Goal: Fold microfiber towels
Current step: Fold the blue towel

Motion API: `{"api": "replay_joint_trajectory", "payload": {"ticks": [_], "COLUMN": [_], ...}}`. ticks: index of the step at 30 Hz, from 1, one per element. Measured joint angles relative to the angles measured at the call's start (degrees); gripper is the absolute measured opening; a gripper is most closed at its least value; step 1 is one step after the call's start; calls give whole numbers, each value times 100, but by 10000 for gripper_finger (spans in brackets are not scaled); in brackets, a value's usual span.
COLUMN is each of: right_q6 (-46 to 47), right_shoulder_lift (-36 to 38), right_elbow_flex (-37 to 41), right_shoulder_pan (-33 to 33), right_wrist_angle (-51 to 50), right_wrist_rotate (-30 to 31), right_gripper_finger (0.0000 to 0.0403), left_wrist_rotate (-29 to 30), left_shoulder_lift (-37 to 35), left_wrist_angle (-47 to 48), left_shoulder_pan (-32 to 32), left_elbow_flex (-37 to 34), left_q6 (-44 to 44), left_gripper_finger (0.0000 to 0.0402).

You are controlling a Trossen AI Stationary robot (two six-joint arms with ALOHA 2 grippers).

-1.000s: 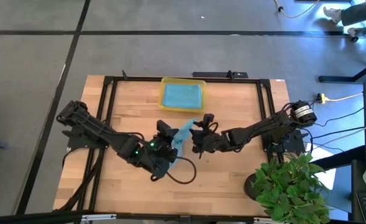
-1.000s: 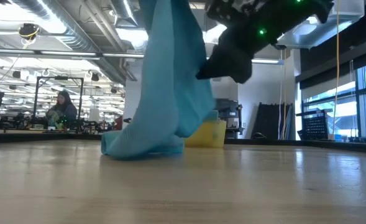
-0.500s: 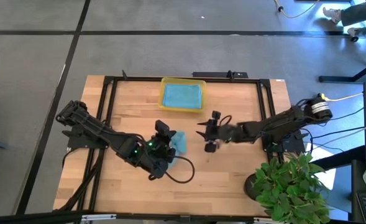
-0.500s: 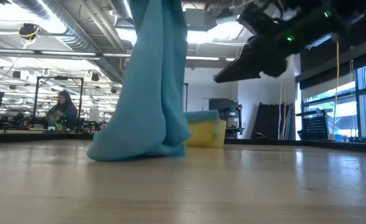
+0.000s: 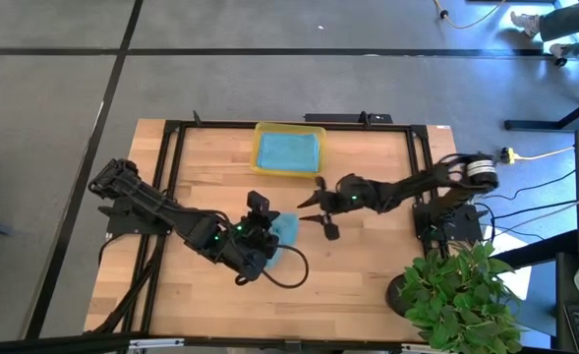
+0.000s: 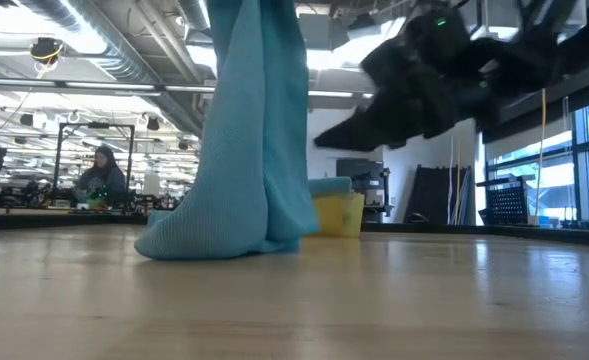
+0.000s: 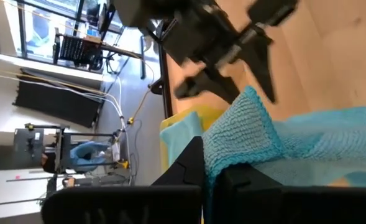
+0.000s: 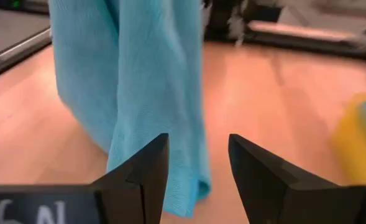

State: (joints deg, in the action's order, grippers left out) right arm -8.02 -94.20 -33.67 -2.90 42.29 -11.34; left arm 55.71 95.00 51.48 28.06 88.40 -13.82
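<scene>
"6" and "N" on right hand

I see a light wooden butcher-block tabletop inside a black metal frame, standing on a grey concrete floor crossed by dark seam lines. A leafy green potted plant sits by the table's near right corner. A yellow cable and black cords run across the floor on the right. Level across the table I get an open workshop: exposed silver ceiling ducts, fluorescent strip lights, a seated person at a far bench, tall windows at the right.
</scene>
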Motion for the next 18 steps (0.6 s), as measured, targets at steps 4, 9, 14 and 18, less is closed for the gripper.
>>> {"api": "replay_joint_trajectory", "payload": {"ticks": [4, 9, 14, 18], "right_q6": [-1, 118, 193, 196], "right_shoulder_lift": [-580, -1040, -1252, -1298], "right_elbow_flex": [-420, -723, -821, -819], "right_shoulder_pan": [-10, -40, -37, -26], "right_wrist_angle": [-228, -402, -499, -740], "right_wrist_rotate": [-176, -199, -385, -394], "right_gripper_finger": [169, 169, 169, 167], "left_wrist_rotate": [-15, -138, -143, -125], "left_shoulder_lift": [2, 4, 4, 4], "left_wrist_angle": [32, 32, 30, 38], "left_shoulder_pan": [-3, -3, -3, -3], "left_elbow_flex": [0, 0, 0, 0], "left_q6": [29, 56, 138, 50], "left_gripper_finger": [0, 0, 0, 0]}}
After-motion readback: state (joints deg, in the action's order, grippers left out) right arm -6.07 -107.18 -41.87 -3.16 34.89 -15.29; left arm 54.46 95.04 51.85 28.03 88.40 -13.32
